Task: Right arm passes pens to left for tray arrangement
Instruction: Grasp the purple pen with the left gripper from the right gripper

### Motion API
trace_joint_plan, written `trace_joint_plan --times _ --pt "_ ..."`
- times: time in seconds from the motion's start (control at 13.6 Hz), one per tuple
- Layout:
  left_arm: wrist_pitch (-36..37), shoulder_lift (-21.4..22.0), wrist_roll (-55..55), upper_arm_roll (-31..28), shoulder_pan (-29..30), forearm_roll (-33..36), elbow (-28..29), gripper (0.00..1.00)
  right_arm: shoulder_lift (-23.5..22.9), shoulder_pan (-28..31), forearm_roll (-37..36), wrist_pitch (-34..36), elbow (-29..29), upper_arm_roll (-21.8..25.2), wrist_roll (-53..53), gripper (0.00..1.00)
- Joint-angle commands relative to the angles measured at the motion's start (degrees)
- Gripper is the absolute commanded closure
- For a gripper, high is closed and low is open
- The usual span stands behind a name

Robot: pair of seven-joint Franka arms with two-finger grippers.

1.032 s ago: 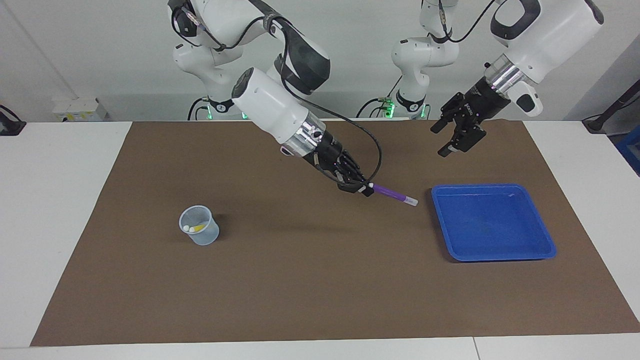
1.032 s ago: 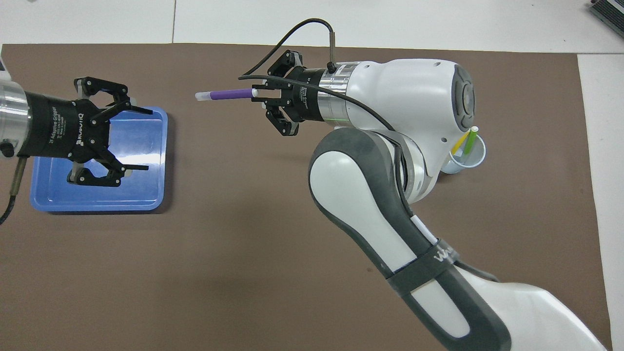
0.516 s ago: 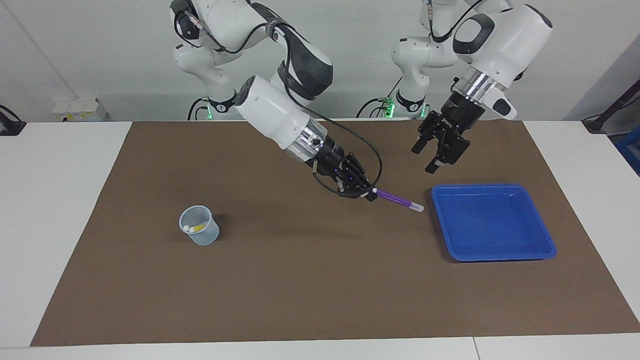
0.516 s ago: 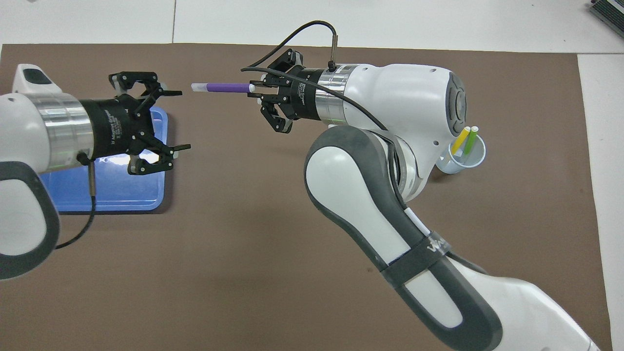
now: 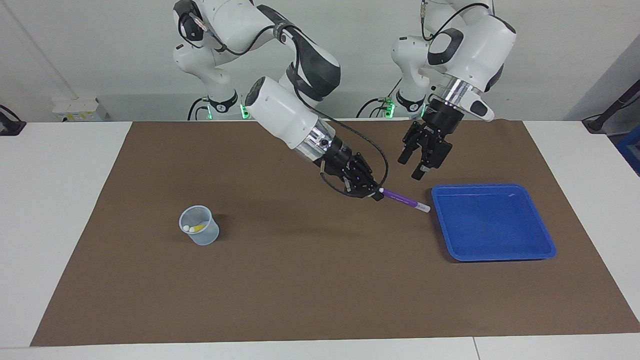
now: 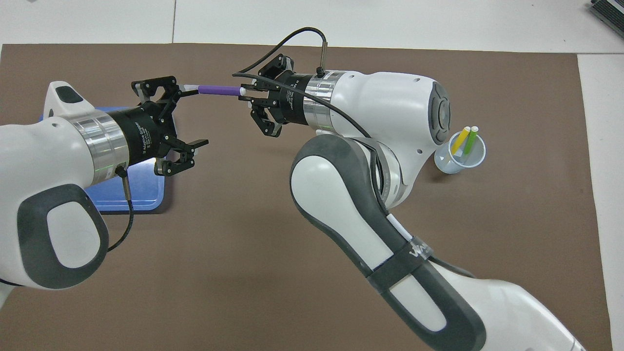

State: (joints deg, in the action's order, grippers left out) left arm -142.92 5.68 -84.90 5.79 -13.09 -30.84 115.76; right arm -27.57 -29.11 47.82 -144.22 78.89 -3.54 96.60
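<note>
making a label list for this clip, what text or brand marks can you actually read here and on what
Left gripper: white print runs along its black body, too small to read.
Right gripper: white print on its black body, too small to read.
Right arm: pale lettering on its dark band, cut off and unreadable.
Purple pen, tray, cup: no text visible.

right fingers (image 5: 378,195) clamped — left (image 5: 417,165) spread

Evenly and brightly lit from above, both views sharp. Soft, faint shadows on the brown mat (image 5: 320,280) under the arms and beside the cup (image 5: 199,231). A white glare patch on the blue tray (image 6: 141,180) in the overhead view.
</note>
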Motion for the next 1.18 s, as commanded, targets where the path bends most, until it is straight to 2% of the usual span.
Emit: trace_joint_plan --times 0.0,0.07,0.15,0.22,0.44,0.66,0.74,0.81,0.88,0.96,1.11 --pt "-2.7 0.8 1.8 -0.1 -0.6 -1.0 2.5 0.11 -0.3 -1.0 0.7 -1.1 -0.5 -0.2 0.7 1.0" --pt "-2.9 0.5 2.0 -0.1 -0.6 -1.0 2.5 0.12 -0.3 -1.1 0.6 -1.0 -0.5 -0.2 0.6 1.0" --pt "-3.8 -0.3 2.0 0.0 -0.7 -1.0 2.5 0.2 -0.3 -1.6 0.4 -1.1 -0.5 -0.2 0.6 1.0" --pt "-5.8 -0.9 2.0 0.0 -1.6 -1.1 2.5 0.24 -0.2 -2.3 0.2 -1.1 -0.5 -0.2 0.6 1.0" --pt "-6.3 -1.3 1.8 0.0 -1.1 -1.1 1.8 0.29 -0.1 -2.6 0.0 -1.2 -0.4 -0.2 0.2 1.0" --pt "-6.1 -1.3 1.8 -0.1 -0.4 -2.8 1.5 0.29 0.0 -3.4 -0.2 -1.2 0.2 -0.1 -0.1 1.0" --pt "-5.9 -1.3 1.8 -0.2 0.0 -2.8 1.5 0.34 0.0 -3.4 -0.5 -1.2 0.4 -0.1 -0.1 1.0" --pt "-5.7 -1.2 2.1 -0.2 0.9 -2.8 1.6 0.58 0.0 -3.6 -0.6 -1.2 0.5 -0.1 -0.1 1.0" --pt "-5.4 -1.2 2.9 -0.2 0.9 -2.8 1.8 0.77 0.0 -3.6 -1.0 -1.2 0.6 -0.1 -0.1 1.0" --pt "-5.3 -1.2 3.9 -0.2 0.9 -2.8 1.7 0.86 0.0 -3.7 -1.0 -1.2 0.6 -0.1 -0.1 1.0" --pt "-5.2 -1.2 5.5 -0.3 1.2 -2.9 1.7 0.87 0.0 -3.7 -1.0 -1.1 0.6 -0.1 -0.1 1.0"
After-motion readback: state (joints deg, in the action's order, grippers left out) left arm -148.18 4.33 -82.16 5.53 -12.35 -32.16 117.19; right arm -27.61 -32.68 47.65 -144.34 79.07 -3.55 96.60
